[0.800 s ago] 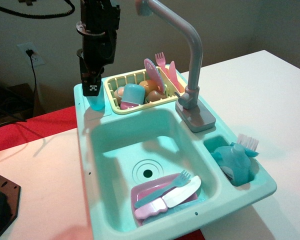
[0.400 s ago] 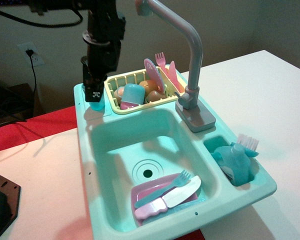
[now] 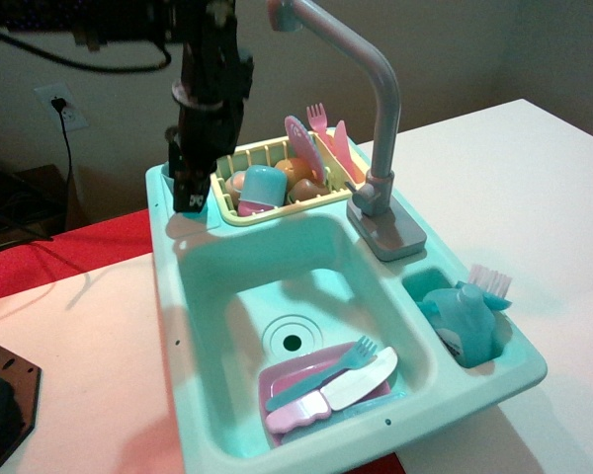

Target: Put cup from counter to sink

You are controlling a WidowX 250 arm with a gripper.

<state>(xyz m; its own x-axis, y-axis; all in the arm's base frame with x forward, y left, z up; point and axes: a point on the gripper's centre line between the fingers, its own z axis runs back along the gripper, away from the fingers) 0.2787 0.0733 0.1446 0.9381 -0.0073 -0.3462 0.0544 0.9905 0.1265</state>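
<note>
My gripper (image 3: 189, 200) is low over the back left ledge of the mint-teal sink unit, the counter (image 3: 164, 213), its dark fingers (image 3: 184, 188) reaching down to the ledge. The small bright-blue cup is hidden behind the fingers, and I cannot tell whether they are closed on it. The deep teal sink (image 3: 262, 262) with its ringed drain hole (image 3: 293, 343) lies in front and to the right of the gripper.
A yellow dish rack (image 3: 239, 214) with a pale blue and pink cup (image 3: 261, 190) stands right of the gripper. The grey faucet (image 3: 381, 118) arches over the basin. A pink tray with cutlery (image 3: 326, 387) lies in the basin. A blue bottle (image 3: 465, 321) fills the side compartment.
The gripper has come down and slightly right onto the ledge. The blue cup showed below the fingers before and is now covered by them.
</note>
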